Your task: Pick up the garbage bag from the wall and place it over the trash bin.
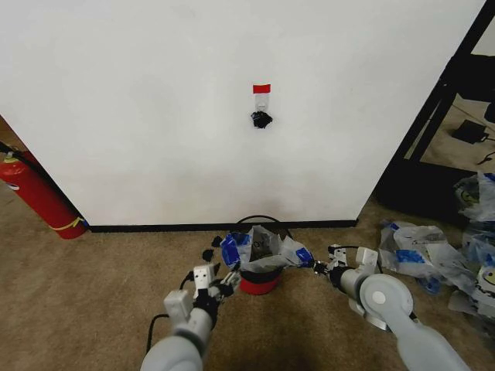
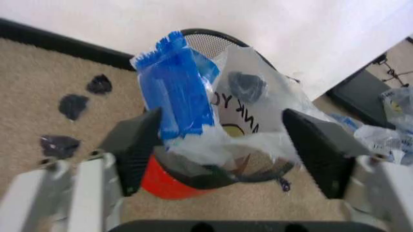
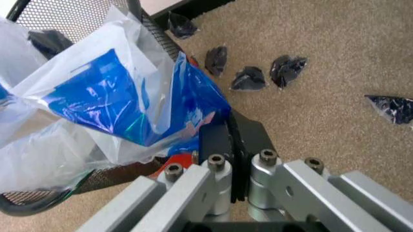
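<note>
Right gripper (image 3: 229,145) clamped on garbage bag (image 3: 123,96) handle | left gripper (image 2: 223,145) agape, empty | stretch mouth wide over trash bin (image 1: 259,284) rim.

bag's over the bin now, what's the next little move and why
Probably move the left gripper in to grip its side. Its jaws already stand open, short of the blue handle of the garbage bag, which is draped across the trash bin. The right gripper is shut on the other handle and can keep hold.
</note>
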